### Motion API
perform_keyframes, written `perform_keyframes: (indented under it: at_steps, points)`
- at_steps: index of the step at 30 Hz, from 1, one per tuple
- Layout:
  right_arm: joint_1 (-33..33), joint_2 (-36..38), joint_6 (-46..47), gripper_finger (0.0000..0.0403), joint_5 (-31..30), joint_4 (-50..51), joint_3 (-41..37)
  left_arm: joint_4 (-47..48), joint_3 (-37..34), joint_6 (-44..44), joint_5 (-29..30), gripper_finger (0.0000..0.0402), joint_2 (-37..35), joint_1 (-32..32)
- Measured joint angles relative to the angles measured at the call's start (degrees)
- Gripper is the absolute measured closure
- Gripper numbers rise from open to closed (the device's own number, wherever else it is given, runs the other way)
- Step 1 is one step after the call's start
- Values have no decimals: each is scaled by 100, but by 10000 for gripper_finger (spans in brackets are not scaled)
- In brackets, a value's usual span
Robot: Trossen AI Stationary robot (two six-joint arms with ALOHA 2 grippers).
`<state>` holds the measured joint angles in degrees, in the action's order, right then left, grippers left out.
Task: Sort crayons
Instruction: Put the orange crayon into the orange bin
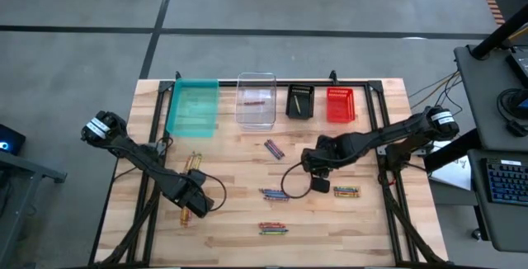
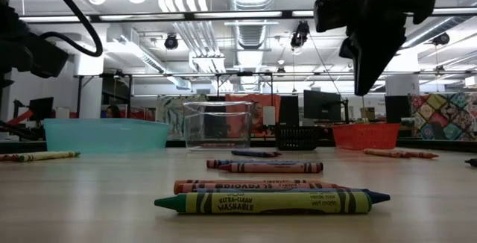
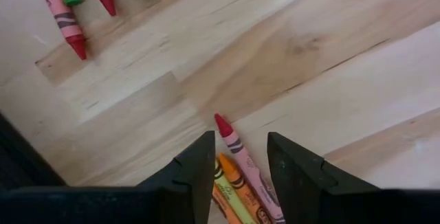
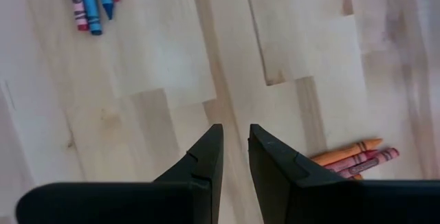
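Note:
Crayons lie in small groups on the wooden table: one (image 1: 194,162) at the left, one (image 1: 273,148) in the middle, others (image 1: 275,195) (image 1: 272,228) toward the near edge, and one (image 1: 346,191) at the right. My left gripper (image 1: 195,200) points down, open, low over a group of a pink-red, an orange and a yellow crayon (image 3: 237,165), with a finger on either side of them. It does not touch them. My right gripper (image 1: 320,182) hangs above bare wood, its fingers (image 4: 236,131) open by a narrow gap with nothing between; an orange and pink group (image 4: 357,157) lies beside it.
Along the far edge stand a teal bin (image 1: 194,106), a clear bin (image 1: 256,112) with a red crayon in it, a small black bin (image 1: 300,101) and a red bin (image 1: 340,104). A cable loop (image 1: 290,185) hangs by my right gripper. Bare wood lies between the groups.

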<state>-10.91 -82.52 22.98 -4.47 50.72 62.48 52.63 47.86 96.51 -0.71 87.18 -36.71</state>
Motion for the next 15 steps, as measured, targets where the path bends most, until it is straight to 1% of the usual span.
perform_keyframes:
  at_steps: [9,15]
  points:
    - [-128,4,258,344,36,33,0,-12,0,109,28,286,0,-72]
    - [-448,103,425,344,48,528,-2,-32,-2,307,28,286,0,-308]
